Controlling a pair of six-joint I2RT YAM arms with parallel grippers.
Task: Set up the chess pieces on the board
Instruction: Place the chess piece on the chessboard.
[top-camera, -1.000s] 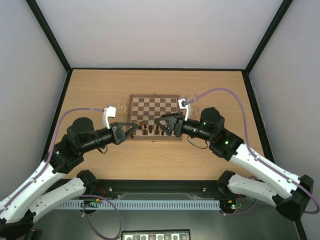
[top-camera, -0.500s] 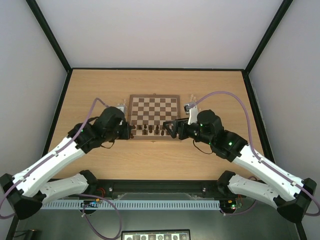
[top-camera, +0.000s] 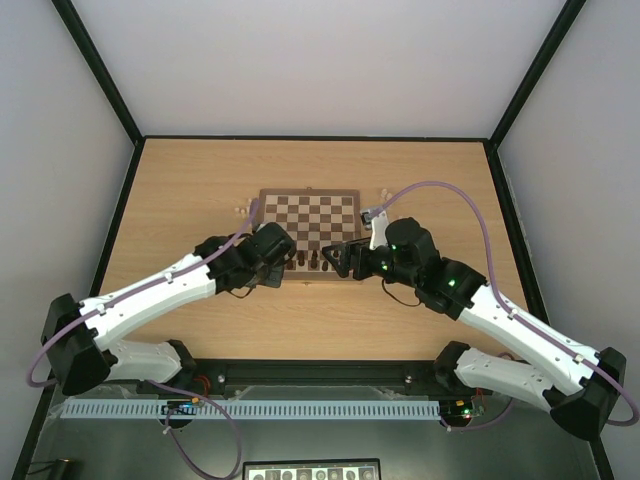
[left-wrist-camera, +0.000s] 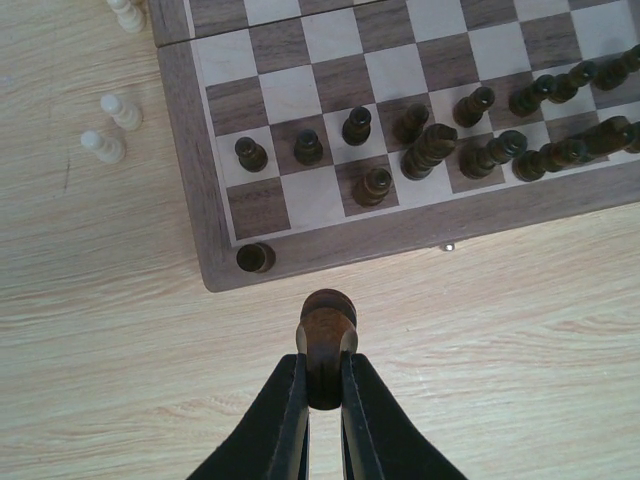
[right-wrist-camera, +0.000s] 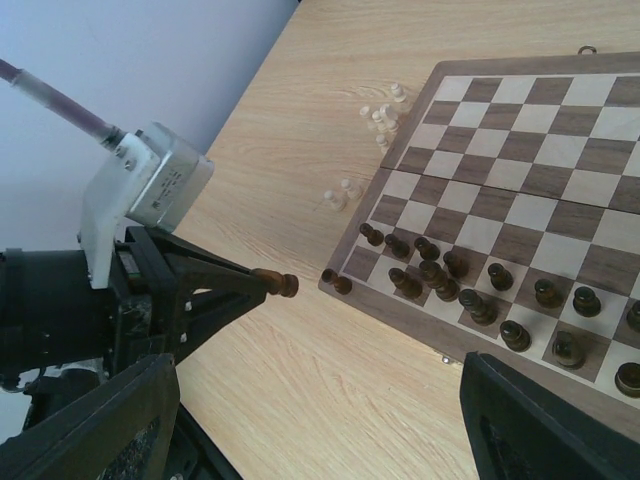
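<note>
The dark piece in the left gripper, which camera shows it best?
Left wrist: the dark piece sits large and centred, pinched by the left gripper, near a corner of the board. Right wrist shows it small, side-on. Top external: too small to make out.

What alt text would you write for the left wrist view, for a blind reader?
The left gripper holds a small dark brown wooden chess piece over the light wood tabletop, just short of the checked wooden chessboard. Its near rows carry other dark pieces; pale cream pieces stand beside it on the tabletop.
</note>
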